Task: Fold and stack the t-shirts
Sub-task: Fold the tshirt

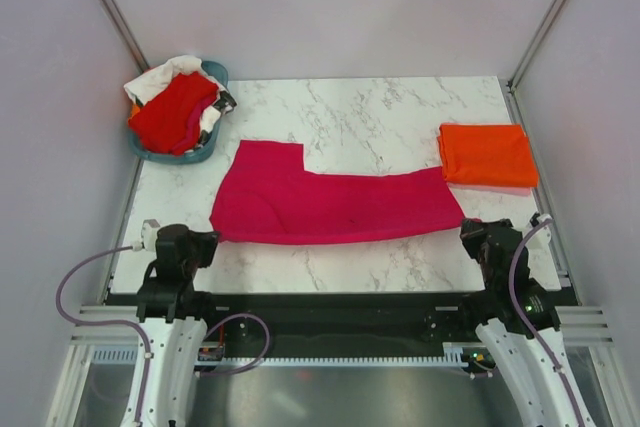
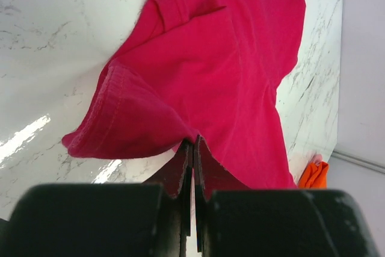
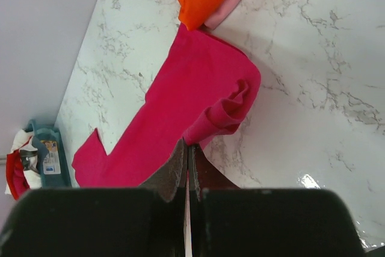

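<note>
A magenta-pink t-shirt (image 1: pixel 330 205) lies stretched across the middle of the marble table (image 1: pixel 380 107), one sleeve at its far left. My left gripper (image 1: pixel 212 237) is shut on its near left corner (image 2: pixel 194 139), where the cloth bunches up at the fingertips. My right gripper (image 1: pixel 466 227) is shut on its near right corner (image 3: pixel 201 132), which curls into a roll. A folded orange t-shirt (image 1: pixel 487 154) rests at the back right, on a pale pink one (image 3: pixel 236 1). Red (image 1: pixel 178 112) and white (image 1: pixel 165 74) t-shirts fill the teal basket (image 1: pixel 190 155).
The teal basket stands at the table's back left corner, overhanging the edge. Grey walls close in left, right and behind. Bare marble shows behind the pink shirt and in front of it, near the black rail (image 1: pixel 340 309) of the arm bases.
</note>
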Robot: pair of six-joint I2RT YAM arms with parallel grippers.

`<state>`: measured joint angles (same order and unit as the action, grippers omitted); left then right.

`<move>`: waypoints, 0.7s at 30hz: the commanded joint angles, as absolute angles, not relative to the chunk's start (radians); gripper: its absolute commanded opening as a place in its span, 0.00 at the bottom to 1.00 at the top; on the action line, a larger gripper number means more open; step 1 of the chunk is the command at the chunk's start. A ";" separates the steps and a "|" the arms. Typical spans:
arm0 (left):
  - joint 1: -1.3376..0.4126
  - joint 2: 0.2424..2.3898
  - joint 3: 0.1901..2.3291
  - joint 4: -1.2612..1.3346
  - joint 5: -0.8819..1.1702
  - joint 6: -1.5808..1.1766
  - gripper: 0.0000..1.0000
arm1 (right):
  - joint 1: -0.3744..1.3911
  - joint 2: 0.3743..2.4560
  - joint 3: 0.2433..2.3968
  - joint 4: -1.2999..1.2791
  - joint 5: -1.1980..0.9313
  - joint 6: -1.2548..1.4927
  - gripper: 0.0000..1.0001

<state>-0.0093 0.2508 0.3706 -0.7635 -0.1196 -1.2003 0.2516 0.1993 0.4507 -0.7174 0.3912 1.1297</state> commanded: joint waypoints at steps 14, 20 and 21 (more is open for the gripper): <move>-0.002 0.541 0.440 -0.477 -0.219 -1.261 0.02 | 0.247 0.605 0.504 -0.314 0.410 1.100 0.00; -0.002 1.055 0.719 -0.305 -0.241 -1.278 0.02 | 0.247 1.036 0.780 -0.134 0.486 1.092 0.00; -0.002 1.113 0.835 -0.308 -0.239 -1.270 0.02 | 0.244 1.136 0.825 -0.123 0.488 1.091 0.00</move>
<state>-0.0074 0.9489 0.6254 -0.4717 -0.1856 -1.2388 0.2516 1.0035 0.6792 -0.3050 0.4179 1.1034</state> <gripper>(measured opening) 0.030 0.010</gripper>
